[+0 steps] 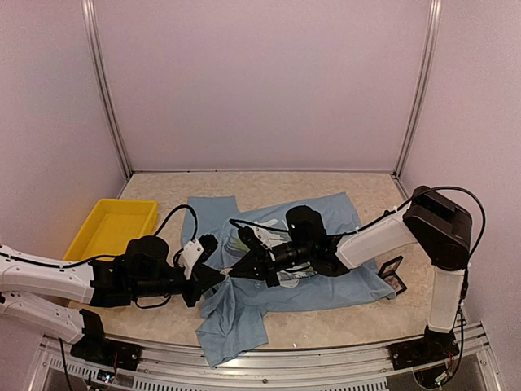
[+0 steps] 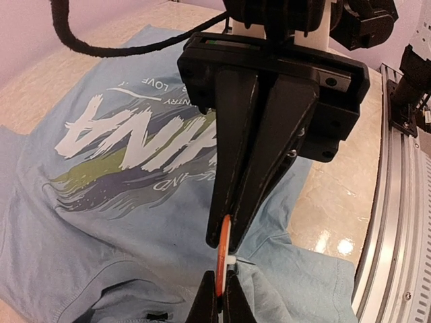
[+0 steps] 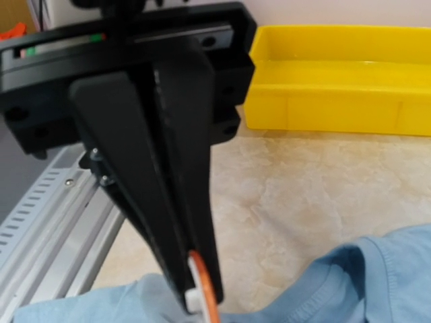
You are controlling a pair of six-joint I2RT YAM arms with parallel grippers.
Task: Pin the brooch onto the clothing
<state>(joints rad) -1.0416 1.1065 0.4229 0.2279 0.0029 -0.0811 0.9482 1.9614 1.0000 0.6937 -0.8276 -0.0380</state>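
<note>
**Inspector A:** Where do we find the shirt?

**Inspector B:** We record the light blue shirt (image 2: pixel 121 222) lying flat across the middle of the table (image 1: pixel 269 183). The print faces up: white "CHINA" lettering over green-yellow strokes. One part of the cloth runs down to the near edge, left of centre.

**Inspector A:** And the brooch?

**Inspector B:** The brooch (image 2: pixel 223 250) is a small disc with an orange rim and a white piece on one side. We see it edge-on only. It is held off the table over the near-left part of the shirt, close to a fold in the cloth. We cannot tell whether it touches the fabric.

**Inspector A:** State of the claws?

**Inspector B:** The left claw (image 2: pixel 220 282) reaches in from the left edge, its fingers pinching one edge of the disc. The right claw (image 2: pixel 227 229) meets it tip to tip from the opposite side, its fingers pressed onto the other edge. We find both gripping the brooch at once.

**Inspector A:** Anything else on the table?

**Inspector B:** A yellow tray (image 1: pixel 114 228) sits along the left edge, near the shirt but apart from it. A small black item (image 1: pixel 393 273) lies toward the right edge, just beside the shirt. We cannot tell what it is.
</note>
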